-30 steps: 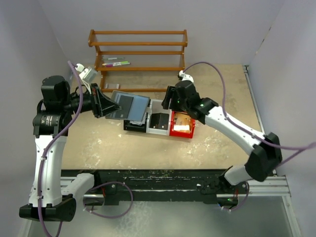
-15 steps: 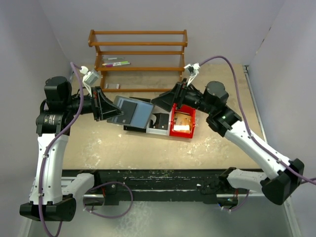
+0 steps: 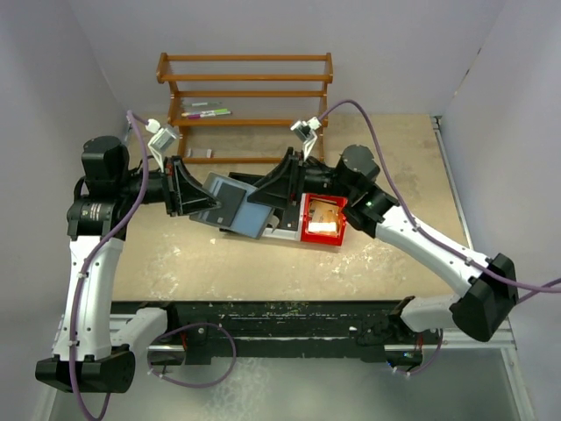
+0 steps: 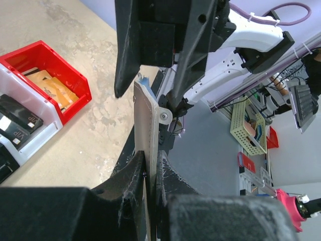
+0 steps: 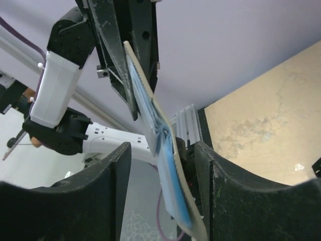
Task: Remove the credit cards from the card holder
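Observation:
The card holder (image 3: pixel 235 203) is a flat grey-blue folding case held open in the air above the bins. My left gripper (image 3: pixel 203 195) is shut on its left edge; in the left wrist view the fingers (image 4: pixel 133 175) pinch its thin edge (image 4: pixel 148 125). My right gripper (image 3: pixel 266 195) is open, its jaws on either side of the holder's right edge without touching it. In the right wrist view the holder (image 5: pixel 168 201) stands edge-on between the fingers (image 5: pixel 118 191), with light blue layers showing inside. I cannot tell separate cards apart.
A row of black, white and red bins (image 3: pixel 323 219) sits on the table under the holder; the red one (image 4: pixel 50 65) holds orange cards. A wooden rack (image 3: pixel 245 96) with pens stands at the back. Walls close in left and right.
My right arm has swung left and its open gripper has come round the holder's right edge. The holder has tilted and dropped slightly. The left gripper keeps its hold.

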### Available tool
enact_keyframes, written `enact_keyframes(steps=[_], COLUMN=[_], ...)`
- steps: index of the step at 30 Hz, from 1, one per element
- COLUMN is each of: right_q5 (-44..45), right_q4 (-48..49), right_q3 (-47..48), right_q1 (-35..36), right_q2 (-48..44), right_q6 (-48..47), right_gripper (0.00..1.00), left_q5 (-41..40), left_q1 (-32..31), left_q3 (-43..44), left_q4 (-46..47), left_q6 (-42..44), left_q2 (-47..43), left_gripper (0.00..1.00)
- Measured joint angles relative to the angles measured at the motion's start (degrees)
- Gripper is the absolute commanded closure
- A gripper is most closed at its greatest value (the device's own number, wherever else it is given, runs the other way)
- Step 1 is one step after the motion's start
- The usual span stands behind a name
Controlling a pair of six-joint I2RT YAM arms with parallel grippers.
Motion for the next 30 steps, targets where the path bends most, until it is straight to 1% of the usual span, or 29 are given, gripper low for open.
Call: enact_keyframes(steps=[4,5,7,9,10,11,12,14,16,20,23,27,30], right_q5=[-1.77,-2.03,-2.19,-2.56,-2.75,-3.50,-3.72,-4.20,-4.92,-5.16,-5.16,-5.18,-5.22], right_q4=[0.13,0.13,0.13,0.59,0.94,1.75,2.23,3.28,3.78,3.78,3.76,3.63,3.54], right_q3=[0.39,0.39,0.39,0.39,0.39,0.26,0.17,-0.33,-1.11,-2.56,-2.91,-2.93,-2.99], right_q1=[0.79,0.92,1.16,1.16,1.16,1.16,1.16,1.16,1.16,1.14,1.09,0.81,-0.09], right_q2=[2.64,3.17,3.63,3.85,3.89,3.89,3.87,3.76,3.65,3.34,3.34,3.21,2.54], right_q6=[-0.09,0.00,0.17,0.57,0.85,1.60,1.79,2.62,3.08,3.48,3.72,3.89,3.98], right_gripper=[0.55,0.59,0.72,0.89,0.96,1.00,1.00,1.00,1.00,1.00,1.00,1.00,1.00], left_q5=[0.24,0.24,0.24,0.24,0.24,0.24,0.26,0.44,0.50,0.87,1.27,1.60,2.25], left_q1=[0.00,0.00,0.00,0.00,0.00,0.00,0.00,0.00,-0.04,-0.09,-0.09,-0.09,-0.09], left_q3=[-0.02,-0.02,-0.02,-0.02,-0.02,-0.02,-0.02,-0.02,-0.02,-0.02,-0.02,-0.02,-0.02], left_q4=[0.26,0.37,0.42,0.42,0.42,0.44,0.50,0.79,0.90,0.83,0.76,0.46,-0.31], left_q6=[-0.15,-0.17,-0.15,-0.17,-0.17,-0.17,-0.17,-0.17,-0.37,-0.57,-0.50,0.17,1.18], left_q2=[0.00,0.00,0.00,0.00,0.00,0.00,0.00,-0.02,-0.02,-0.04,-0.07,-0.28,-0.39], left_gripper=[1.00,1.00,1.00,1.00,0.95,0.85,0.75,0.62,0.55,0.54,0.56,0.59,0.64])
